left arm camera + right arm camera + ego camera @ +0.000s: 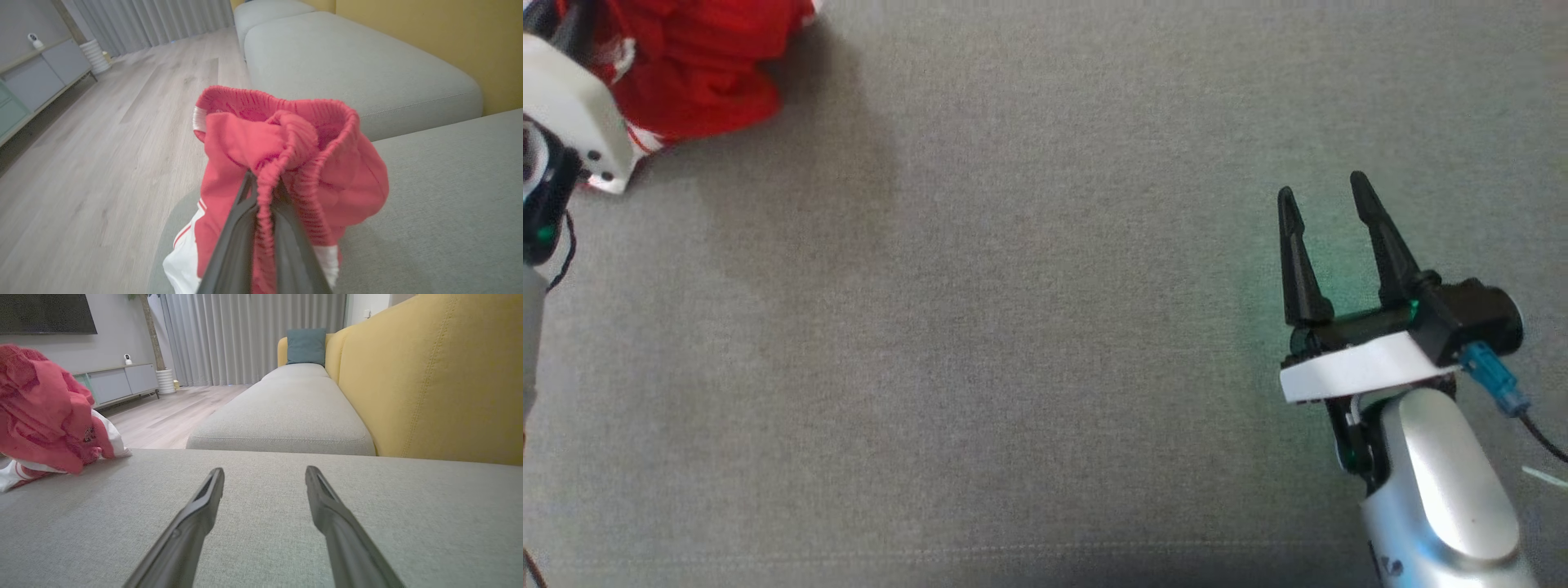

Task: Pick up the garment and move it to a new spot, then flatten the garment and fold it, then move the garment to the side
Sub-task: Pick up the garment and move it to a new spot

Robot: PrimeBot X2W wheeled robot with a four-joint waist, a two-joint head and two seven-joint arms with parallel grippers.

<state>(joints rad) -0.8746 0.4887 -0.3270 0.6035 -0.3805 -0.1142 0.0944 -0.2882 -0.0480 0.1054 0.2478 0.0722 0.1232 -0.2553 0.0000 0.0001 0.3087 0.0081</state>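
We find no legible text, number or brand; a small dark emblem (90, 435) on the garment (45, 408) is too blurred to read.

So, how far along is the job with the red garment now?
Done: the left pincer is shut on the garment, at its ribbed edge. In hand: the pick-up; the garment is bunched, its bottom on the grey cushion. Left: moving, flattening, folding, setting aside. The right pincer is open and empty.

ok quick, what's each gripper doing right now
left gripper: closed, fingers pinching the red garment
right gripper: open, holding nothing
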